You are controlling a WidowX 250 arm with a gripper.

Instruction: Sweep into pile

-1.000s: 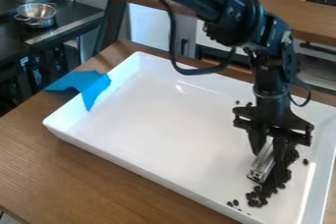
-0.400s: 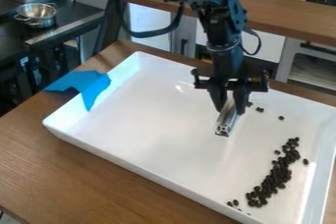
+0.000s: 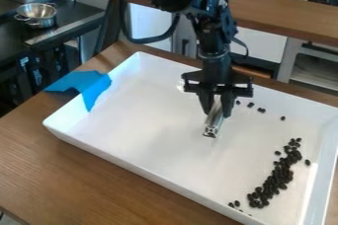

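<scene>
Tray [image 3: 158, 172], white, on wooden table [image 3: 86, 179] | metal bowl [image 3: 37, 15] behind | gripper [image 3: 215, 112] clamped on metal bar [image 3: 214, 122]

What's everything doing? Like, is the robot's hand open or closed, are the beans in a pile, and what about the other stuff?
Hand: closed on the metal bar
Metal bar: held, tilted
Dark beans: mostly bunched in a long curved strip, a few loose
White tray: flat on the table, beans inside
Blue tape: draped over the tray's rim
Metal pot: uncovered
</scene>
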